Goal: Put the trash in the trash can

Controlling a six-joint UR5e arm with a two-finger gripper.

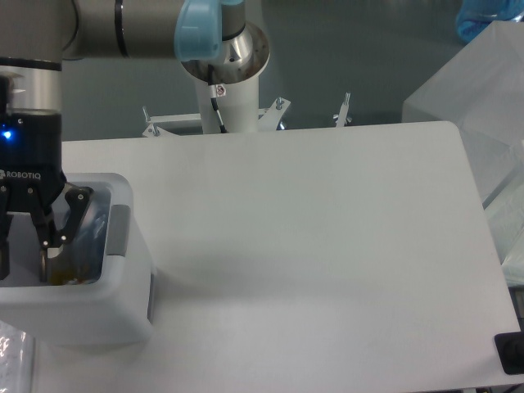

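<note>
1. Nearest the camera, bottom-left corner: a bit of clear crinkly plastic point(15, 360) poking into frame, just beside the near wall of the trash can. No telling what it is, too little showing.
2. Next up, the trash can point(115, 307) itself, white with a thick rim and a grey side panel, sitting at the left edge of the tabletop point(311, 262).
3. Inside the can: something orange-brown low down near the fingertips, plus a bluish clear shape against the right inner wall that could well be the trash point(92, 231), i.e. the crushed bottle. Too murky to call for sure, no label or cap readable.
4. End effector point(23, 250) hanging inside the can opening, fingers spread apart, nothing clamped between them as far as visible. Left finger cut off by the frame edge, so only partly checkable.
5. Judging from that: looks like the drop is basically done, bottle probably in the bin. Left to do, at a guess: lift clear of the rim.
6. Rest of the tabletop stretching right, plain white.
7. Far back: the arm's base column point(229, 102) behind the far edge, and a frosted box point(483, 98) off to the far right.
</note>
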